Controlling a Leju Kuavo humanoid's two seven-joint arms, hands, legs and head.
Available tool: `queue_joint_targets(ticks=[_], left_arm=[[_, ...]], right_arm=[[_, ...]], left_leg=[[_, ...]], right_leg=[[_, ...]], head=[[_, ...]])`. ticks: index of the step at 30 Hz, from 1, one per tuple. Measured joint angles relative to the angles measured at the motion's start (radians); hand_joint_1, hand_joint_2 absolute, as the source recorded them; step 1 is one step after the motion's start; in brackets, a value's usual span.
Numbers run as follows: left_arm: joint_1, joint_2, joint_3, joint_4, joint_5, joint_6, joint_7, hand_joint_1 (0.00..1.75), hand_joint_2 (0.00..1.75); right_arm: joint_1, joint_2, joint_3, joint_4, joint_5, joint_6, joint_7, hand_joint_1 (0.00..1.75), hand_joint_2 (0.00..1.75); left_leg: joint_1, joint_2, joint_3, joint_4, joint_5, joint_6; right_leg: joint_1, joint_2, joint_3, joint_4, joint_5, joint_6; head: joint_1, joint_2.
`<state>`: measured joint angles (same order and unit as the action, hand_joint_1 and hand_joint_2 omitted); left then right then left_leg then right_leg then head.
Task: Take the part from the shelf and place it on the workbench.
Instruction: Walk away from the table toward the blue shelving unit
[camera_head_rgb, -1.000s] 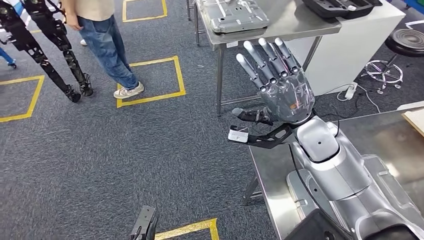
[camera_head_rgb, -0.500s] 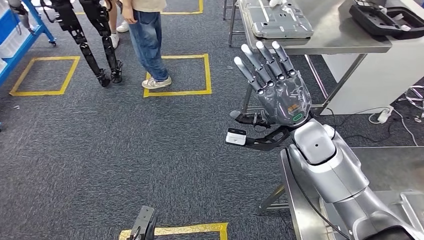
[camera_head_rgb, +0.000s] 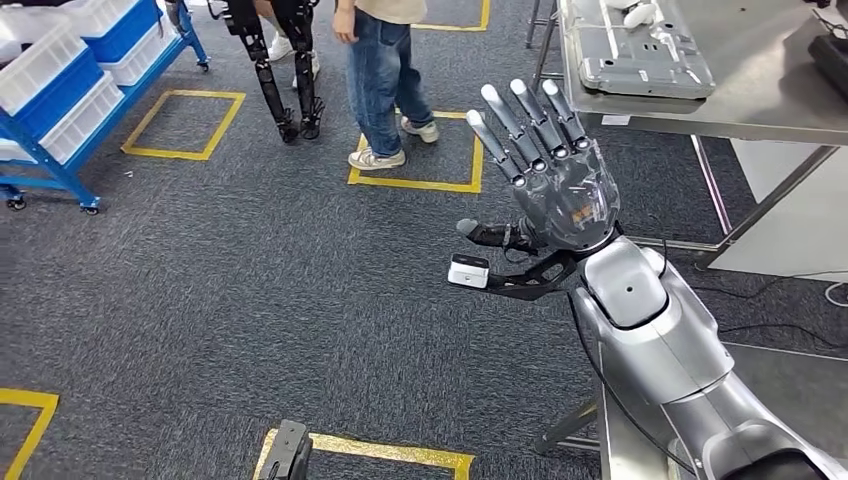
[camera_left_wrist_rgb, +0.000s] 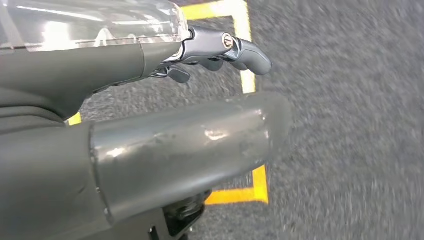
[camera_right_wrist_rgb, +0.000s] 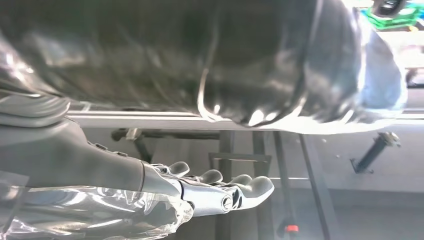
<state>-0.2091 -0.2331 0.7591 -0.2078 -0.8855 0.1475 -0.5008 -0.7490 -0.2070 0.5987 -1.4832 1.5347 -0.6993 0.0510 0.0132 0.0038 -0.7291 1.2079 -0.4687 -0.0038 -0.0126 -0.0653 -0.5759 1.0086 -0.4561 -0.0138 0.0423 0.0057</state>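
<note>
My right hand (camera_head_rgb: 550, 170) is raised in front of me over the carpet, fingers spread and straight, holding nothing. In the right wrist view the same hand (camera_right_wrist_rgb: 215, 192) is empty, with steel table legs beyond it. A small part of my left hand (camera_head_rgb: 287, 455) hangs low near a yellow floor line. In the left wrist view its fingers (camera_left_wrist_rgb: 225, 47) are nearly straight above the carpet and hold nothing. A blue shelf (camera_head_rgb: 70, 110) with white bins (camera_head_rgb: 40, 60) stands at the far left. A flat grey moulded part (camera_head_rgb: 645, 50) lies on a steel table (camera_head_rgb: 790, 100) at the far right.
A person in jeans (camera_head_rgb: 385, 70) stands ahead on the carpet, beside another robot's black legs (camera_head_rgb: 285, 60). Yellow taped squares (camera_head_rgb: 420, 150) mark the floor. The corner of a steel workbench (camera_head_rgb: 625, 455) is low on my right, under my right arm.
The whole picture has slid to the right, so the camera has turned left. The blue shelf has come into sight. My right hand keeps its raised, spread pose.
</note>
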Motion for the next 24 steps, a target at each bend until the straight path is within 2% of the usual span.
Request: queue_joint_targets(ticks=[2,3,4,6,7,9,10,11,12,13,14,15,17,18,19,20,21,22,23,24], left_arm=[[0.001,0.006,0.001,0.000,0.003,0.000,-0.003,0.00,0.00],[0.001,0.008,0.001,0.000,0.004,0.000,-0.005,0.00,0.00],[0.001,0.009,0.001,0.000,0.004,0.000,-0.007,0.00,0.00],[0.006,0.012,0.002,0.000,0.003,-0.003,-0.011,0.00,0.00],[0.009,0.013,0.002,0.000,0.003,-0.005,-0.014,0.00,0.00],[0.014,0.015,0.002,0.000,0.003,-0.009,-0.019,0.00,0.00],[0.015,0.015,0.002,0.000,0.003,-0.011,-0.021,0.00,0.00],[0.016,0.015,0.002,0.000,0.004,-0.011,-0.023,0.00,0.00],[0.019,0.016,0.002,0.000,0.003,-0.012,-0.024,0.00,0.00],[0.024,0.016,0.002,0.000,0.003,-0.012,-0.024,0.00,0.00],[0.030,0.017,0.002,0.000,0.003,-0.011,-0.024,0.00,0.00],[0.036,0.018,0.002,0.000,0.003,-0.010,-0.024,0.00,0.00],[0.044,0.019,0.002,0.000,0.003,-0.009,-0.024,0.00,0.00],[0.046,0.019,0.002,0.000,0.003,-0.009,-0.025,0.00,0.00],[0.049,0.019,0.002,0.000,0.003,-0.009,-0.025,0.00,0.00],[0.051,0.020,0.003,0.000,0.003,-0.009,-0.026,0.00,0.00],[0.053,0.020,0.003,0.000,0.003,-0.009,-0.026,0.00,0.00],[0.056,0.021,0.003,0.000,0.003,-0.008,-0.026,0.00,0.00],[0.059,0.023,0.003,0.000,0.003,-0.007,-0.026,0.00,0.00],[0.060,0.025,0.003,0.000,0.004,-0.005,-0.026,0.00,0.00]], right_arm=[[-0.003,0.007,0.001,0.000,0.000,0.000,0.002,0.00,0.00],[-0.004,0.008,0.002,0.000,0.000,0.000,0.003,0.00,0.00],[-0.005,0.011,0.003,0.000,0.000,0.000,0.005,0.00,0.00],[-0.005,0.017,0.007,0.000,0.000,0.000,0.010,0.00,0.00],[-0.003,0.021,0.010,0.000,0.000,0.000,0.013,0.00,0.00],[0.001,0.022,0.014,0.000,0.000,0.000,0.019,0.00,0.00],[0.007,0.022,0.015,0.000,0.000,0.000,0.022,0.00,0.00],[0.016,0.023,0.016,0.000,0.000,0.000,0.024,0.00,0.00],[0.027,0.023,0.017,0.000,0.000,0.000,0.026,0.00,0.00],[0.038,0.023,0.018,-0.001,0.000,0.000,0.028,0.00,0.00],[0.047,0.023,0.020,-0.002,0.000,0.000,0.031,0.00,0.00],[0.053,0.023,0.022,-0.004,0.000,0.000,0.033,0.00,0.00],[0.059,0.023,0.025,-0.008,0.000,0.000,0.035,0.00,0.00],[0.061,0.023,0.027,-0.010,0.000,0.000,0.036,0.00,0.00],[0.063,0.024,0.028,-0.012,0.000,0.000,0.036,0.00,0.00],[0.065,0.025,0.030,-0.013,0.000,0.000,0.037,0.00,0.00],[0.066,0.026,0.032,-0.015,0.000,0.000,0.037,0.00,0.00],[0.067,0.028,0.033,-0.016,0.000,0.000,0.037,0.00,0.00],[0.068,0.029,0.033,-0.017,0.000,0.000,0.038,0.00,0.00],[0.069,0.031,0.033,-0.018,0.000,0.000,0.038,0.00,0.00]], left_leg=[[-0.005,0.034,0.072,-0.136,0.045,0.007],[-0.008,0.045,0.093,-0.176,0.055,0.012],[-0.012,0.048,0.100,-0.191,0.054,0.018],[-0.014,0.027,0.100,-0.193,0.058,0.028],[-0.013,0.017,0.102,-0.197,0.059,0.034],[-0.008,0.000,0.107,-0.203,0.064,0.045],[-0.008,-0.010,0.107,-0.204,0.064,0.048],[-0.008,-0.020,0.107,-0.204,0.064,0.051],[-0.009,-0.032,0.107,-0.203,0.064,0.052],[-0.010,-0.046,0.107,-0.202,0.064,0.053],[-0.011,-0.059,0.107,-0.200,0.063,0.053],[-0.011,-0.072,0.108,-0.198,0.063,0.052],[-0.011,-0.096,0.105,-0.191,0.060,0.047],[-0.010,-0.106,0.100,-0.189,0.060,0.043],[-0.007,-0.116,0.096,-0.188,0.060,0.038],[-0.005,-0.126,0.093,-0.189,0.061,0.031],[-0.004,-0.138,0.091,-0.192,0.063,0.024],[-0.004,-0.135,0.091,-0.190,0.061,0.019],[-0.006,-0.117,0.085,-0.176,0.051,0.014],[-0.008,-0.090,0.071,-0.143,0.029,0.010]], right_leg=[[0.003,-0.022,0.004,0.003,-0.007,0.007],[0.005,-0.031,0.006,0.005,-0.010,0.012],[0.007,-0.039,0.007,0.005,-0.013,0.017],[0.008,-0.053,0.011,0.004,-0.017,0.026],[0.006,-0.046,0.012,0.009,-0.024,0.031],[0.000,0.002,-0.010,0.066,-0.065,0.038],[-0.001,0.032,-0.038,0.129,-0.098,0.039],[-0.001,0.051,-0.073,0.199,-0.129,0.039],[-0.001,0.059,-0.104,0.258,-0.147,0.039],[-0.001,0.063,-0.125,0.291,-0.150,0.038],[-0.001,0.065,-0.125,0.279,-0.129,0.035],[-0.001,0.070,-0.108,0.232,-0.092,0.032],[-0.002,0.112,-0.053,0.094,-0.023,0.023],[-0.003,0.131,-0.034,0.048,-0.007,0.021],[-0.002,0.146,-0.024,0.024,-0.002,0.018],[0.000,0.144,-0.022,0.019,-0.005,0.017],[0.000,0.132,-0.019,0.015,-0.003,0.014],[-0.001,0.120,-0.012,0.008,-0.001,0.009],[-0.003,0.107,-0.005,0.000,0.002,0.004],[-0.004,0.093,0.001,-0.008,0.004,-0.002]], head=[[0.000,0.000],[0.000,0.000],[0.000,0.000],[0.000,0.000],[0.000,0.000],[0.001,0.000],[0.001,0.000],[0.001,0.000],[0.001,0.000],[0.001,0.000],[0.001,0.000],[0.001,0.000],[0.001,0.000],[0.001,0.000],[0.001,0.000],[0.001,0.000],[0.002,0.000],[0.001,0.000],[0.000,0.000],[-0.001,0.000]])
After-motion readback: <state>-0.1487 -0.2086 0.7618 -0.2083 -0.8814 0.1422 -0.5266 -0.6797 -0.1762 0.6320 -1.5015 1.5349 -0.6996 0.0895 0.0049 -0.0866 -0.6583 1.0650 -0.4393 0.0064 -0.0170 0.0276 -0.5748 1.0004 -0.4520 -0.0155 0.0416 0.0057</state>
